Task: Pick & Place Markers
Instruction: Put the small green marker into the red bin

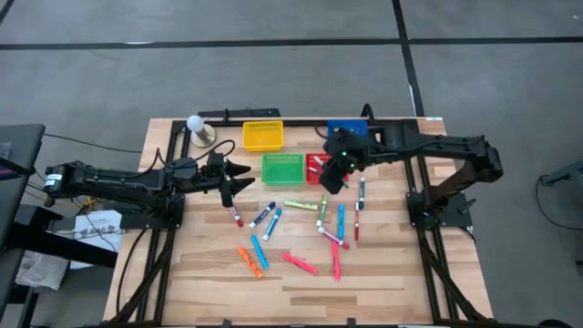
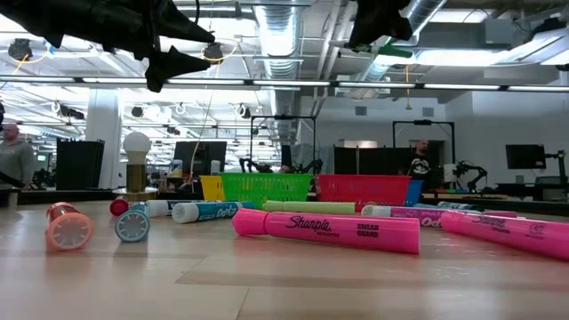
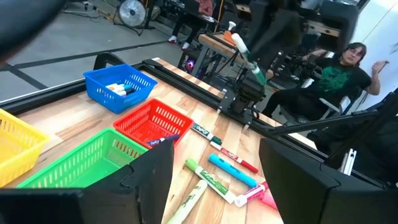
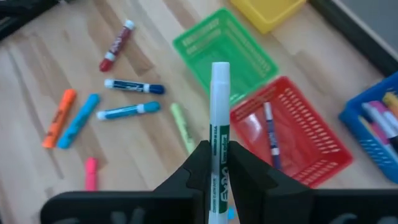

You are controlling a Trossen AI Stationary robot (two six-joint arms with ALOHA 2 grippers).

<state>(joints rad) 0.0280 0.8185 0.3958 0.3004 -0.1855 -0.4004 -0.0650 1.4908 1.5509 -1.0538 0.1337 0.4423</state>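
Observation:
My right gripper (image 4: 219, 155) hangs high above the red basket (image 1: 319, 167) and green basket (image 1: 282, 168), shut on a white marker with a green label (image 4: 219, 93). My left gripper (image 1: 239, 178) waits open and level over the table's left part, holding nothing. Several markers lie flat on the wood in front of the baskets, among them a pink one (image 2: 324, 231), a blue one (image 1: 341, 220) and an orange one (image 1: 248, 261). A dark-tipped marker (image 4: 269, 127) lies in the red basket, and more lie in the blue basket (image 3: 118, 87). My right gripper pinches the marker's green-labelled barrel (image 4: 219, 140) between its two fingers. The fingers slant down from above and hold the marker crosswise. Its white end (image 4: 220, 70) sticks out on one side of the fingers. The marker is lifted clear of table and baskets.
A yellow basket (image 1: 262, 135) stands at the far edge beside the blue one. A lamp with a round bulb (image 1: 196, 126) stands at the far left corner. A black frame rail (image 1: 273, 117) runs along the far edge. People sit beyond the table (image 3: 339, 68).

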